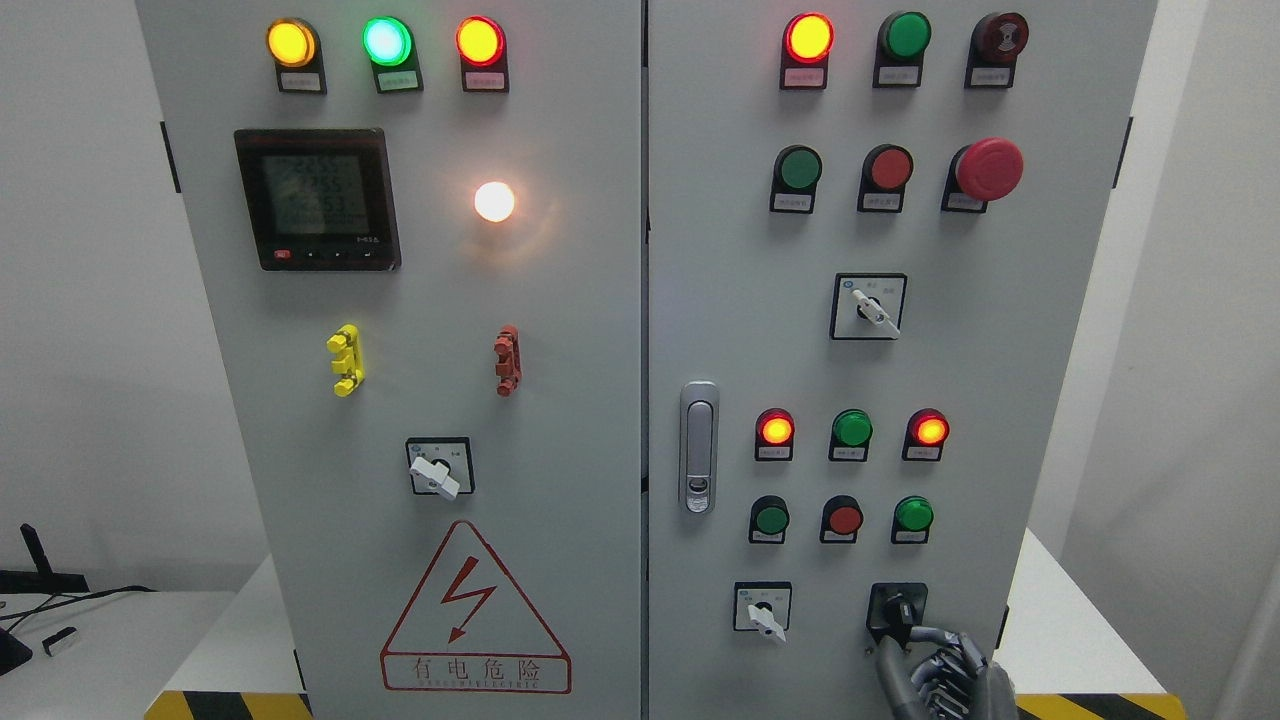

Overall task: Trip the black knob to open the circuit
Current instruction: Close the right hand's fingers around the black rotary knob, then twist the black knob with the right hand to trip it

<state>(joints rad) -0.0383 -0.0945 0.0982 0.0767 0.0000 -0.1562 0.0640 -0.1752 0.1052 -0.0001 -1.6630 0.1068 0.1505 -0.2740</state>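
The black knob (897, 609) sits on a black plate at the lower right of the right cabinet door (730, 330). My right hand (935, 668) comes up from the bottom edge just below and right of it. Its dark fingers (928, 633) curl around the knob's lower right side and touch it. The left arm does not show.
A white rotary switch (764, 615) sits left of the knob. Lit red, green and yellow lamps, push buttons and a red mushroom stop button (988, 168) fill the doors above. A door handle (698, 446) is near the seam. A meter (316, 198) is at the upper left.
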